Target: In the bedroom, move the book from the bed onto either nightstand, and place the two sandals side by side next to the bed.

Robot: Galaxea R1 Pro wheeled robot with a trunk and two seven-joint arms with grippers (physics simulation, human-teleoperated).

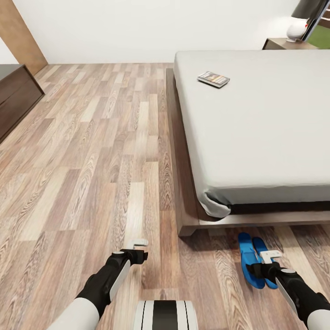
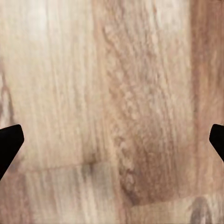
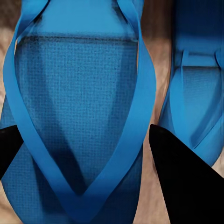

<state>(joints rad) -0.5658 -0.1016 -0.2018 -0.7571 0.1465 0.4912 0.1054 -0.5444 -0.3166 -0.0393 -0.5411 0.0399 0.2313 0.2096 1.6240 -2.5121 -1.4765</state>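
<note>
The floor (image 1: pixel 91 151) is wood plank, warm and strongly grained, with a soft satin sheen. The bed (image 1: pixel 185 220) has a dark brown wooden frame, smooth and matt, under a plain light-grey cloth mattress. The two sandals (image 1: pixel 255 261) look like bright blue rubbery foam, their footbeds finely textured, their straps (image 3: pixel 140 93) smooth.

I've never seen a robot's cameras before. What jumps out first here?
Two bright blue sandals lie side by side on the wood floor at the bed's near corner, with the right gripper right above them. A small book rests on the grey mattress.
</note>
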